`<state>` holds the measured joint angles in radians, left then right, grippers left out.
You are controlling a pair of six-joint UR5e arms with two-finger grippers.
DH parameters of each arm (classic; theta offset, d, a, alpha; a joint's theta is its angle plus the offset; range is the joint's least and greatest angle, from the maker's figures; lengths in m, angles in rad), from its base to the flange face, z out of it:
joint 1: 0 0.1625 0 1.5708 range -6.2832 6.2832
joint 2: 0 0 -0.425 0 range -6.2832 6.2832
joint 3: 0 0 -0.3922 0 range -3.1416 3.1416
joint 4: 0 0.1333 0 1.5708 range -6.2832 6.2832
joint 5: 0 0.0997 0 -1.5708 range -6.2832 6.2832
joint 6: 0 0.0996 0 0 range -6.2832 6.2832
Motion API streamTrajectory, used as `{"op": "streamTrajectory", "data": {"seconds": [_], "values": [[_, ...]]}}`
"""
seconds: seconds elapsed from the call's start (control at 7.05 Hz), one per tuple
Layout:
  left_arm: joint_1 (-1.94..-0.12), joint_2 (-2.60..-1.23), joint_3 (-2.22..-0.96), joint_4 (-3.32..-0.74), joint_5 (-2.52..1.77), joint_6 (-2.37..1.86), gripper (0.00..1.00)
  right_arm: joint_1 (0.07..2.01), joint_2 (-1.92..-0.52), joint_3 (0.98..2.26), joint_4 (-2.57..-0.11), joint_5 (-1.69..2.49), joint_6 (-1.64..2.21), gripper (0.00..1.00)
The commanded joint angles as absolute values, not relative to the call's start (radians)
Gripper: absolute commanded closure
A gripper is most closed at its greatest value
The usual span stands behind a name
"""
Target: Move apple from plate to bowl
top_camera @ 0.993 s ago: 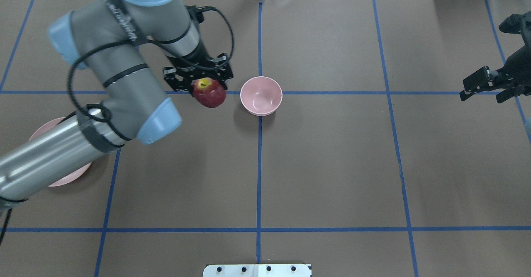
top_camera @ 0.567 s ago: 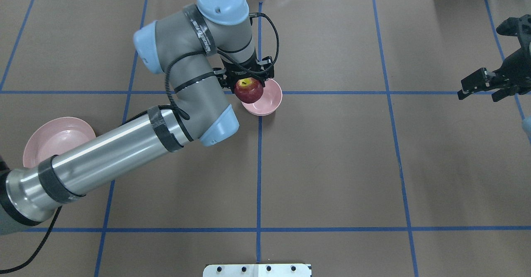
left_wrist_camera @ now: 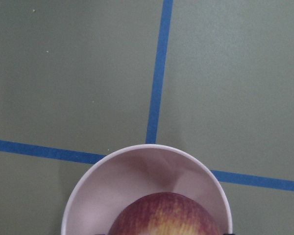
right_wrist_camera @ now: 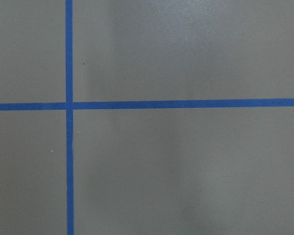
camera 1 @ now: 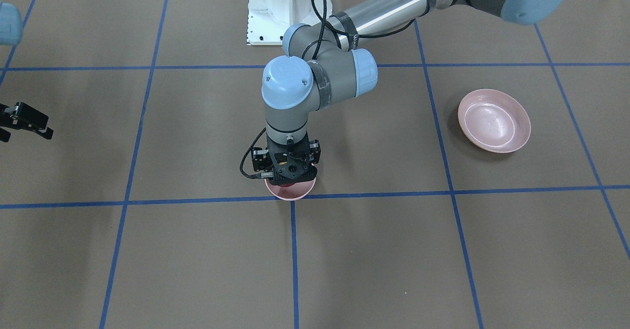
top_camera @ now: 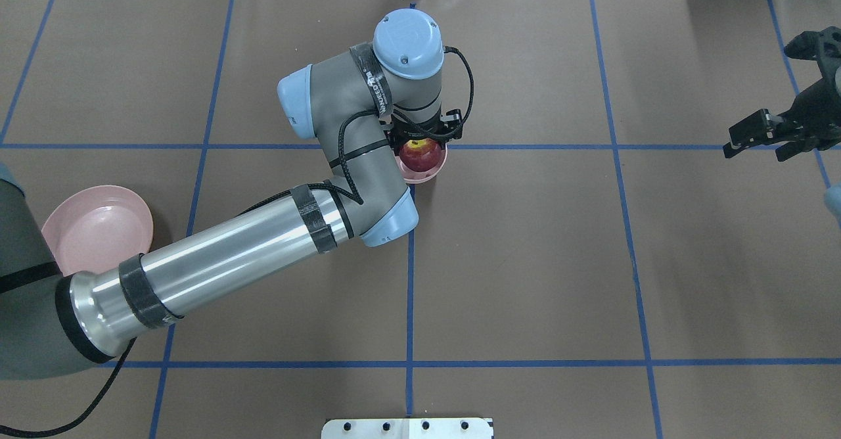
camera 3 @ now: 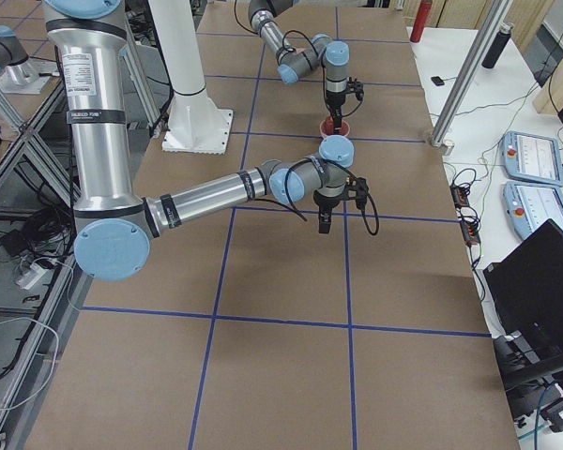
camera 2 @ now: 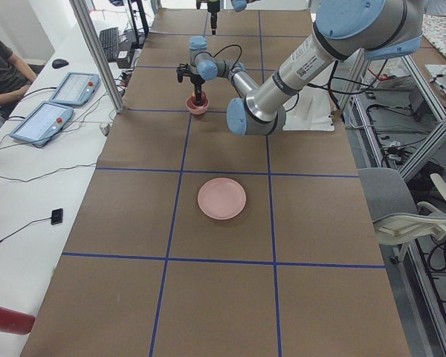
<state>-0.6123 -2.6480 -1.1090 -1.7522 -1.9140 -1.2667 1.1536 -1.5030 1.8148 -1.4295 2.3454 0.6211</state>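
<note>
The dark red apple (top_camera: 421,156) with its yellow stem patch sits between the jaws of my left gripper (top_camera: 422,143), which is shut on it. It hangs directly over the small deep pink bowl (top_camera: 426,175), low at the level of the rim. In the left wrist view the apple (left_wrist_camera: 164,218) fills the bottom edge inside the bowl's rim (left_wrist_camera: 147,152). In the front view the gripper (camera 1: 288,172) covers the bowl (camera 1: 290,194) and hides the apple. The wide shallow pink plate (top_camera: 98,229) lies bare at the left, partly under my left arm. My right gripper (top_camera: 765,135) is open, far right.
Blue tape lines grid the brown table cover (top_camera: 525,261). My left arm's forearm (top_camera: 230,261) stretches from the near left across to the bowl. A white mounting plate (top_camera: 407,428) sits at the near edge. A person and tablets show beside the table in the left view.
My left gripper has carried the apple to the right, from beside the bowl to directly over it, and lowered it toward the bowl. The plate is now less covered. The right arm has barely moved.
</note>
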Motion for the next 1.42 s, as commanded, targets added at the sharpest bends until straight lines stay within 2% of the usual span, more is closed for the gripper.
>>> {"op": "streamTrajectory", "data": {"seconds": [0.0, 0.14, 0.28, 0.57, 0.85, 0.99, 1.13, 1.28], "values": [[-0.612, -2.645, -1.129, -1.746, -1.913, -1.252, 0.01, 1.154, -1.502, 1.810, -1.430, 2.345, 0.621, 0.00], [-0.618, -2.640, -1.164, -1.732, -1.913, -1.252, 0.01, 1.154, -1.502, 1.812, -1.430, 2.345, 0.621, 0.00], [-0.629, -2.573, -1.304, -1.635, -1.917, -1.247, 0.01, 1.154, -1.502, 1.809, -1.430, 2.345, 0.621, 0.00], [-0.652, -2.206, -1.855, -1.420, -1.918, -1.063, 0.01, 1.163, -1.500, 1.807, -1.427, 2.342, 0.605, 0.00], [-0.740, -1.886, -2.145, -1.383, -1.928, -0.864, 0.01, 1.248, -1.518, 1.795, -1.439, 2.338, 0.475, 0.00], [-0.834, -1.709, -2.178, -1.472, -2.007, -0.722, 0.01, 1.303, -1.540, 1.763, -1.436, 2.344, 0.349, 0.00], [-0.980, -1.551, -2.136, -1.609, -2.107, -0.505, 0.01, 1.371, -1.580, 1.753, -1.434, 2.353, 0.292, 0.00], [-1.123, -1.508, -2.046, -1.674, -2.197, -0.330, 0.01, 1.399, -1.606, 1.761, -1.427, 2.359, 0.267, 0.00]]}}
